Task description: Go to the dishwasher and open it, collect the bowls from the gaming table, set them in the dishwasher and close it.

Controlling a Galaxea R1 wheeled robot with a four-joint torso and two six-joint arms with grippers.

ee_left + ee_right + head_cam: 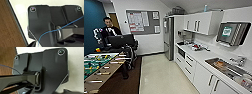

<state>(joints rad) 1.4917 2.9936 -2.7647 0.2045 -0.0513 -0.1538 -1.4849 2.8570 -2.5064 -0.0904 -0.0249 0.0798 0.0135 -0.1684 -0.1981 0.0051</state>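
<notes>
White cabinets (191,67) run along the right wall under a pale counter (201,55), w/ a steel sink (227,67) set in near the robot's end and a tall steel fridge (169,37) at the far end. Dishwasher: can't pick out a steel-fronted unit for certain; a dark panel (181,52) sits in the run just past the drawers, poss. it, too small to tell. No bowls visible. At left, the foosball table (96,67) w/ rods and green pitch; behind it a person (109,31) at a control rig.

Step in hand, judging by this: the first one, driving toward the dishwasher, door not yet opened. Next move calls for rolling along the cream floor (159,75) beside the cabinets and squaring up to the unit's front.

Grippers: wrist views give dark plate, floor and brown carpet (10,27); fingers' state, can't tell for either.
</notes>
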